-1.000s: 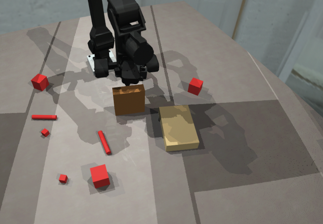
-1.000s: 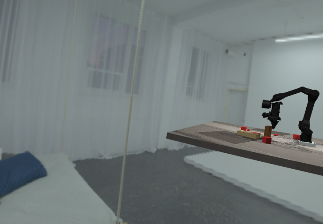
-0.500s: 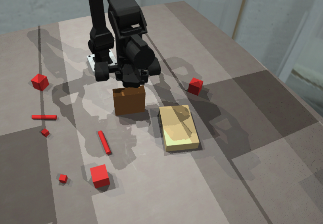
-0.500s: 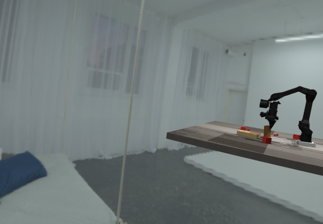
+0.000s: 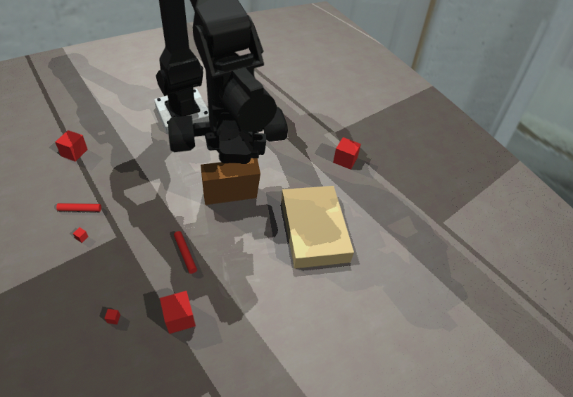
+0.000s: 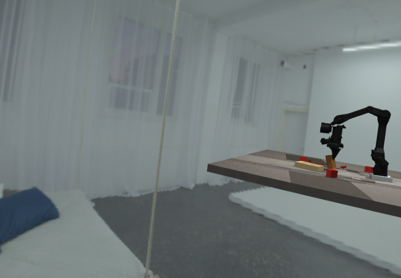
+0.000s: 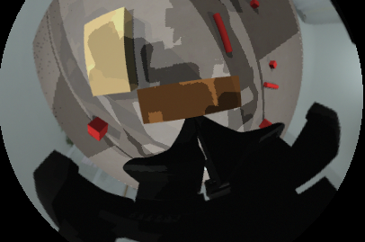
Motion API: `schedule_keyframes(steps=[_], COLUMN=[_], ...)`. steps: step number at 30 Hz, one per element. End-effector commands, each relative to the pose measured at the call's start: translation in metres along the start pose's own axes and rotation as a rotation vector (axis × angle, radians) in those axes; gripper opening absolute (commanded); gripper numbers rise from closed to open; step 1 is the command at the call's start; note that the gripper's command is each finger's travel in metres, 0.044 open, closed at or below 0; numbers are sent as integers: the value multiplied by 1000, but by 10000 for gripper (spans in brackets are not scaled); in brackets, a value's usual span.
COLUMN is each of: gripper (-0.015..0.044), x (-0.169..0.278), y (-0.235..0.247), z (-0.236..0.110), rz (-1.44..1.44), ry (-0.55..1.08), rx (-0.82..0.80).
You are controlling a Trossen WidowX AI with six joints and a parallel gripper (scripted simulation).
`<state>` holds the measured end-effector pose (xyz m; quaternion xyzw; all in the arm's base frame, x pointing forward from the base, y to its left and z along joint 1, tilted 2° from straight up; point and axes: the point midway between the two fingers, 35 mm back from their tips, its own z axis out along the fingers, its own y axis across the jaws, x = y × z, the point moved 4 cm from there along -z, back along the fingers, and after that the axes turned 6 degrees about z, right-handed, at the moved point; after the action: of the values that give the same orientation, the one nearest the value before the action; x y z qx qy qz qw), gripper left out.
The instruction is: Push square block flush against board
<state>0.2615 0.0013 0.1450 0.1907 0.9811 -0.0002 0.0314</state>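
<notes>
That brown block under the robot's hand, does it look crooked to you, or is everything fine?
Yes. In the exterior view the brown block leans instead of standing flat, tipped under the shut gripper pressing its top. It stands apart from the board.

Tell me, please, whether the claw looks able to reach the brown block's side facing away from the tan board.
Probably yes. The shut claw sits at the rear top edge of the brown square block, and the block's side away from the flat tan board has nothing against it; the nearest red rod lies apart.
</notes>
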Motion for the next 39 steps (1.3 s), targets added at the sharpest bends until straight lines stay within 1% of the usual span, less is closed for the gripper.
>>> schedule_keyframes(steps=[1,13,39], gripper=[0,0,0], x=[-5,-16,25], y=[0,1,-3], z=[0,1,2], rz=[-4,-4,-4], ry=[-1,-2,1], rx=[1,1,1])
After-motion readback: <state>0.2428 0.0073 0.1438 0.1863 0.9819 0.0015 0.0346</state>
